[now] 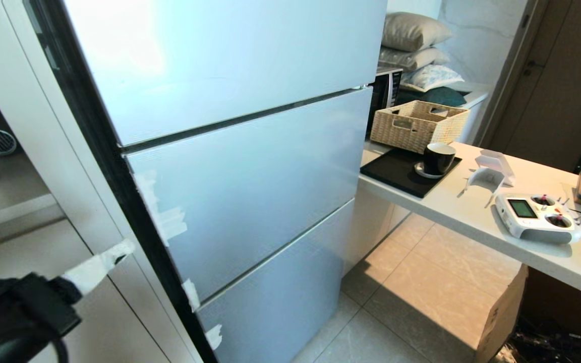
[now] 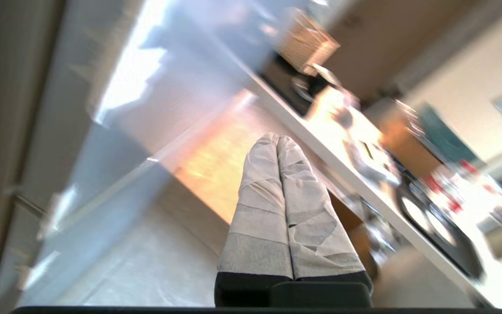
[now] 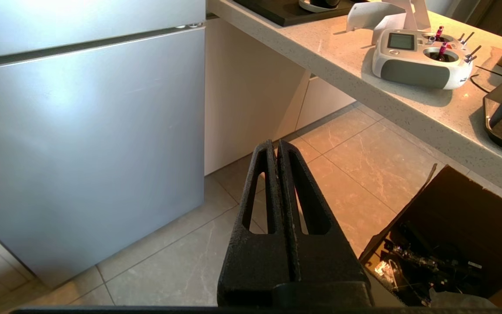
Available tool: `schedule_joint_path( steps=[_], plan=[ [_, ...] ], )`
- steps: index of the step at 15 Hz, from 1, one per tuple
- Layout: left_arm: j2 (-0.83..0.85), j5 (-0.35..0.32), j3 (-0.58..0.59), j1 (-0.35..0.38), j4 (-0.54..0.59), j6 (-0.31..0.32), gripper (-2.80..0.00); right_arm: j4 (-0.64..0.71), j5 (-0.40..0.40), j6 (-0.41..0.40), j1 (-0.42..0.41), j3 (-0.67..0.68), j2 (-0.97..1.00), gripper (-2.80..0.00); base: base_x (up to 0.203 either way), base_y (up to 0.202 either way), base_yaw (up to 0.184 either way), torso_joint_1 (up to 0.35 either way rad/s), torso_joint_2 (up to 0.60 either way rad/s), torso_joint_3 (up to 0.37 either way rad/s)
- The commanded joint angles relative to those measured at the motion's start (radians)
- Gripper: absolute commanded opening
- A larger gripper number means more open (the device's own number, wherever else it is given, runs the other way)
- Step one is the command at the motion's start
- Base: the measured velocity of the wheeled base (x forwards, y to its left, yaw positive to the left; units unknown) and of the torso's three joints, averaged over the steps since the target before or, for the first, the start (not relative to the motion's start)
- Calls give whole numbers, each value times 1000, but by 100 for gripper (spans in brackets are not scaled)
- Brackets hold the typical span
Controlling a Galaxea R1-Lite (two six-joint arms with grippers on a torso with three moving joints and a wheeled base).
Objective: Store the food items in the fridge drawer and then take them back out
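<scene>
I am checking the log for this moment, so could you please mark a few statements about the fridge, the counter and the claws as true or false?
1. All fridge door panels are closed. True.
2. The left claw holds an orange fruit. False: its taped fingers are pressed together on nothing.
3. A black mug stands on the black tray. True.
4. The white remote controller lies on the floor. False: it lies on the counter.
5. The right claw is open. False: it is shut, above the floor tiles.
</scene>
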Motion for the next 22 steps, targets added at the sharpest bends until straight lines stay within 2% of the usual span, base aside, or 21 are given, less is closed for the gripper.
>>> schedule_joint_path(
  steps=[1,3,6,8,10,13,22],
  plan=[
    [-224,-10,-21,10,202,-2,-280,0,1,-1,0,0,1,-280,0,0,0,0,0,0],
    [-211,57,-75,34,254,-2,-280,0,1,-1,0,0,1,-280,0,0,0,0,0,0],
    [6,138,-160,69,259,-7,-280,0,2,-1,0,0,1,-280,0,0,0,0,0,0],
    [146,163,-214,94,210,-9,-280,0,1,-1,0,0,1,-280,0,0,0,0,0,0],
    [285,186,-258,136,104,-8,-280,0,1,-1,0,0,1,-280,0,0,0,0,0,0],
    [377,248,-323,172,7,-7,-280,0,1,-1,0,0,1,-280,0,0,0,0,0,0],
    [448,259,-391,172,5,-9,-280,0,1,-1,0,0,1,-280,0,0,0,0,0,0]
  ],
)
